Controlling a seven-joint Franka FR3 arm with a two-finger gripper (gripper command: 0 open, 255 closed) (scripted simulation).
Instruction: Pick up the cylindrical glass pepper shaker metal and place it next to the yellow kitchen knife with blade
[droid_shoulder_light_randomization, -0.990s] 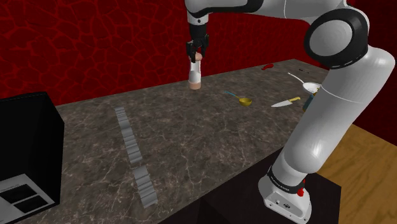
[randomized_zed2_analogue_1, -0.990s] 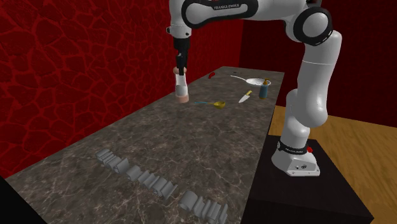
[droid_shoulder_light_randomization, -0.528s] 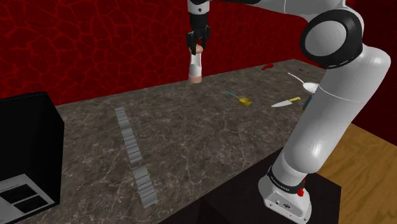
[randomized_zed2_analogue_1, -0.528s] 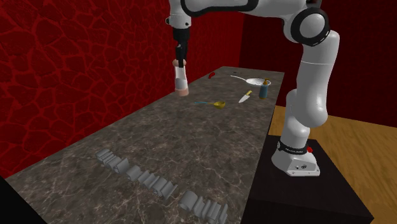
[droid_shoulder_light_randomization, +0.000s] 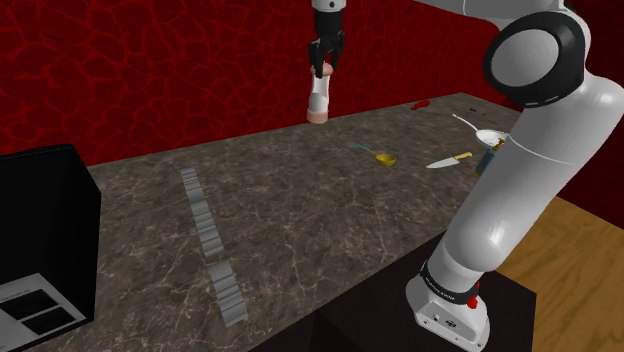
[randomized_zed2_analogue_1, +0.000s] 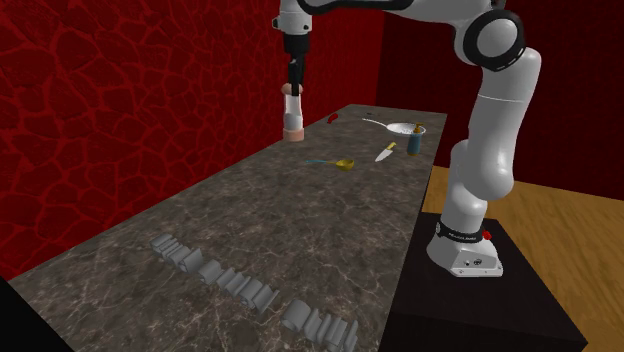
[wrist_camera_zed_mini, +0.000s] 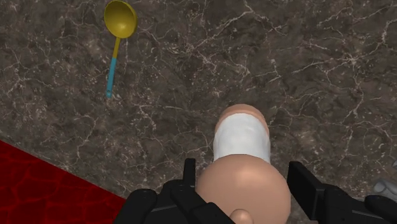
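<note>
Holding shaker (droid_shoulder_light_randomization: 317, 103) by its top in gripper (droid_shoulder_light_randomization: 321, 72), upright above counter (droid_shoulder_light_randomization: 300, 220), free to carry toward knife (droid_shoulder_light_randomization: 450, 160) at shoulder view's four o'clock

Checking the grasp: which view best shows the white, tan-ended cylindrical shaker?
The wrist view: the white, tan-ended cylindrical shaker is close, clasped in the claw. The shoulder and second exterior views show it small, side-on, hanging from the claw.
</note>
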